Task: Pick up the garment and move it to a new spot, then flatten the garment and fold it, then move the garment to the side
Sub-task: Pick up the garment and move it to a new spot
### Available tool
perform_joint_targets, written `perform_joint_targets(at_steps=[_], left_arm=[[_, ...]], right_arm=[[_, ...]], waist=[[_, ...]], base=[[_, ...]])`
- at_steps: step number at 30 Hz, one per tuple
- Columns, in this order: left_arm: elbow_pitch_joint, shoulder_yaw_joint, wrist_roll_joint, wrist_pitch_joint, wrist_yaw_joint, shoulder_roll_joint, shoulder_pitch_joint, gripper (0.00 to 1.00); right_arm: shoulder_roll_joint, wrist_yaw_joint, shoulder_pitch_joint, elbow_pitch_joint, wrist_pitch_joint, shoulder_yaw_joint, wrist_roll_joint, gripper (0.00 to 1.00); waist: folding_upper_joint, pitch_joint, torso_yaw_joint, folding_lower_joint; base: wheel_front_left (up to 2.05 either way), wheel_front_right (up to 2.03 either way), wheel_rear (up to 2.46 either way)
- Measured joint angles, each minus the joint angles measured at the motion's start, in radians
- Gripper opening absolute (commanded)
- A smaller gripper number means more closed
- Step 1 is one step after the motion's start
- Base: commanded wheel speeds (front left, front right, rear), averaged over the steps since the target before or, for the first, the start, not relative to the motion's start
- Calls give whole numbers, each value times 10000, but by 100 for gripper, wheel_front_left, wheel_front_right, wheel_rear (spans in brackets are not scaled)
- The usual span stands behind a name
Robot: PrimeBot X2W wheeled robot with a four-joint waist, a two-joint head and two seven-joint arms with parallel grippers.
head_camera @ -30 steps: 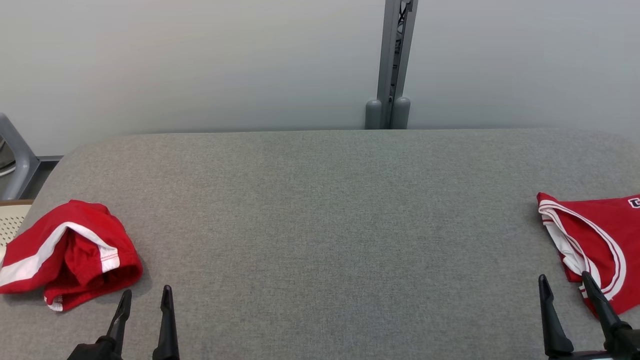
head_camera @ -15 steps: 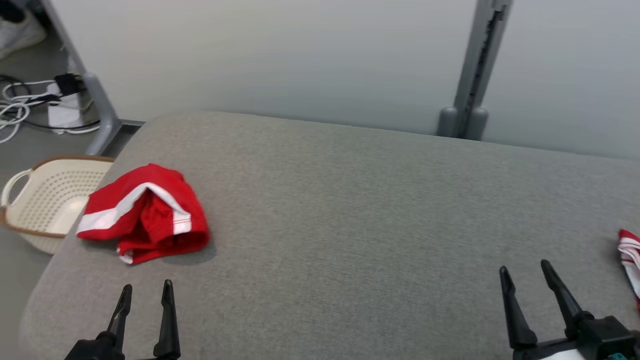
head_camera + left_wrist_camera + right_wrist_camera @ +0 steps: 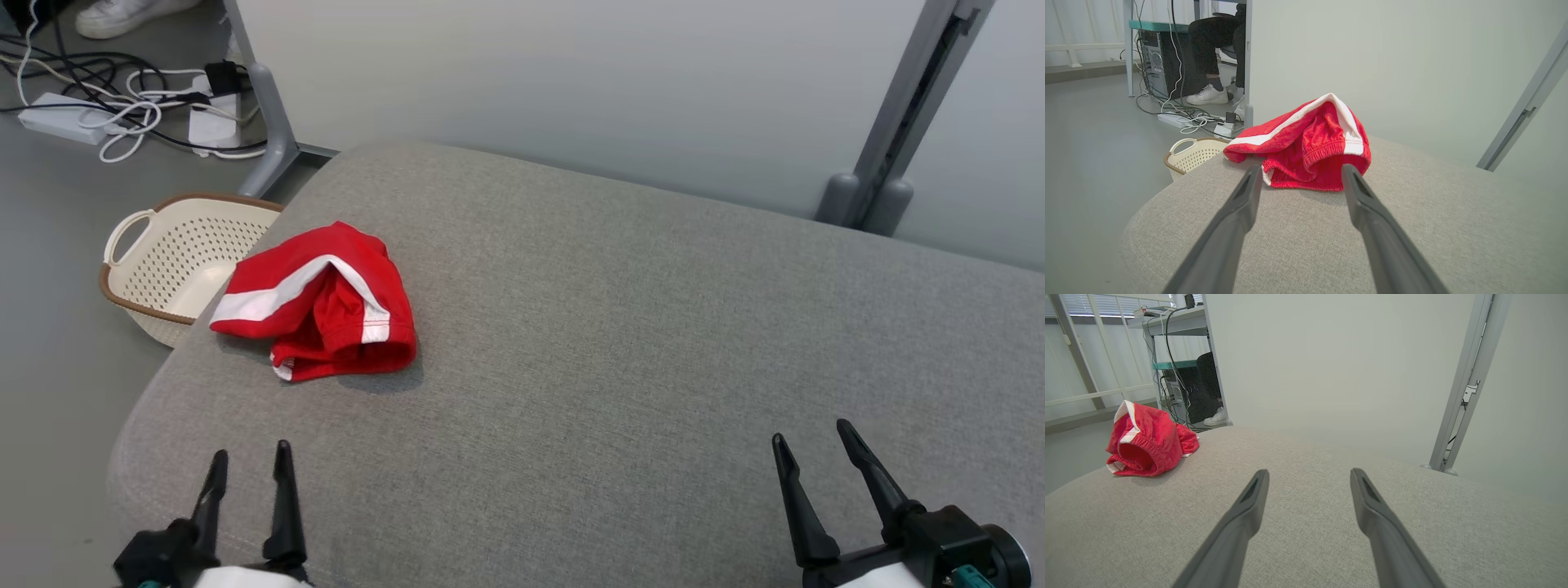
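Your grey padded table (image 3: pixel 620 343) extends ahead of both grippers. The garment (image 3: pixel 318 302), crumpled red fabric with white stripes, lies on the table straight ahead of the left gripper (image 3: pixel 251 449), clear of its fingertips, and far ahead-left of the right gripper (image 3: pixel 810 431). The perforated cream basket (image 3: pixel 175 257) sits off the table edge, ahead-left of the left gripper, beside the garment. Both grippers stand spread wide, holding nothing.
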Motion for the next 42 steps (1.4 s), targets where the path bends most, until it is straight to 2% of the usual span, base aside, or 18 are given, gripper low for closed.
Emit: perform_joint_targets(at_steps=[3,6,11,16,20,21,22,25,30,36,39,42], left_arm=[[1233,-564,-234,38,-33,-21,-915,100],[2238,-859,-391,623,6,-2,-2418,100],[3465,-744,-734,1676,209,-10,-4667,100],[5102,-430,-892,3076,871,353,-6139,100],[6071,-173,-940,3219,1241,769,-6754,100],[6238,-121,-959,3154,1227,867,-6833,63],[6408,-142,-986,3162,1055,949,-6884,0],[6621,-121,-1277,3076,610,863,-6971,0],[5975,-100,-1521,2740,75,848,-7353,0],[3425,-278,-2245,3173,-487,399,-7868,0],[1616,-462,-2909,3804,-518,184,-7923,0],[-174,-727,-3762,4410,-150,31,-7902,0]], right_arm=[[2,0,-72,52,0,-29,-100,100],[-2,0,-287,92,0,-2,-151,100],[-2,0,-757,140,0,104,-151,100],[0,0,-1231,274,0,372,-90,100],[-2,0,-1577,360,0,541,61,100],[0,0,-1617,384,0,564,94,100],[0,0,-1644,395,0,558,134,100],[-2,0,-1632,422,0,422,215,100],[6,0,-1441,449,0,337,332,100],[-2,0,-1325,426,0,378,662,100],[0,0,-1234,422,0,477,826,100],[0,0,-1206,439,0,531,988,100]], waist=[[0,308,-217,0],[0,669,-473,0],[0,1339,-933,0],[0,1919,-1441,0],[0,2199,-1914,0],[0,2241,-2029,0],[0,2270,-2145,0],[0,2276,-2403,0],[0,2004,-2561,0],[0,1655,-2891,0],[0,1515,-3136,0],[0,1380,-3426,0]], base=[[0,0,0],[0,0,0],[0,0,0],[0,0,0],[0,0,0],[0,0,0],[0,0,0],[0,0,0],[0,0,0],[0,0,0],[0,0,0],[0,0,0]])
